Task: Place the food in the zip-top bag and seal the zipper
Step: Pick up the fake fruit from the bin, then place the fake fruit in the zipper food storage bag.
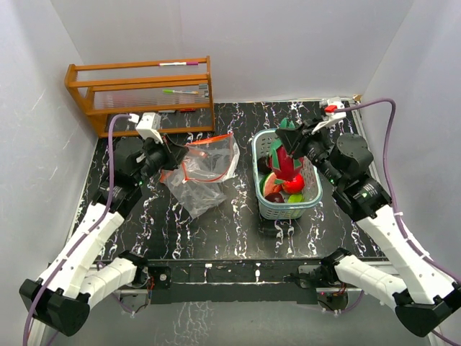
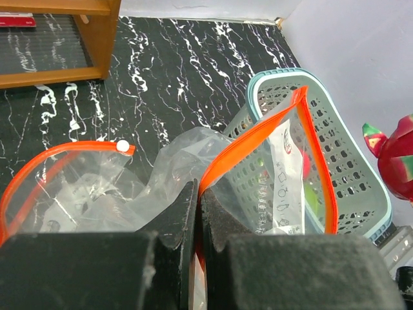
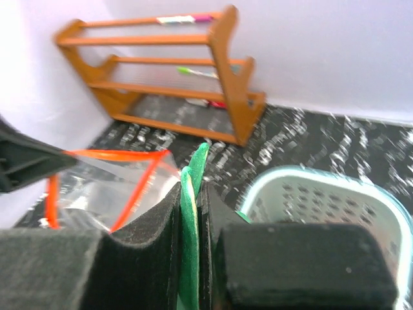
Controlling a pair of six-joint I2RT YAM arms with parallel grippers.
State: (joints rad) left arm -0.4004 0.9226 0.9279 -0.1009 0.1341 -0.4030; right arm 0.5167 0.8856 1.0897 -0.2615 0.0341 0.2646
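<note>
The clear zip-top bag [image 1: 205, 173] lies left of centre with its red-orange zipper [image 1: 209, 141] raised and the mouth open. My left gripper [image 1: 169, 157] is shut on the zipper strip [image 2: 248, 145], which is pinched between the jaws in the left wrist view [image 2: 197, 194]. My right gripper [image 1: 297, 135] is shut on the green leaf [image 3: 193, 194] of a red dragon-fruit toy [image 1: 285, 162] and holds it above the basket. The toy also shows in the left wrist view [image 2: 397, 161]. A red fruit [image 1: 293, 184], a maroon one [image 1: 274, 193] and a green piece [image 1: 296, 198] lie in the basket.
The pale teal lattice basket [image 1: 268, 205] stands right of the bag, close to it [image 2: 335, 145]. A wooden rack [image 1: 140, 90] with pens stands at the back left. White walls close in both sides and the back.
</note>
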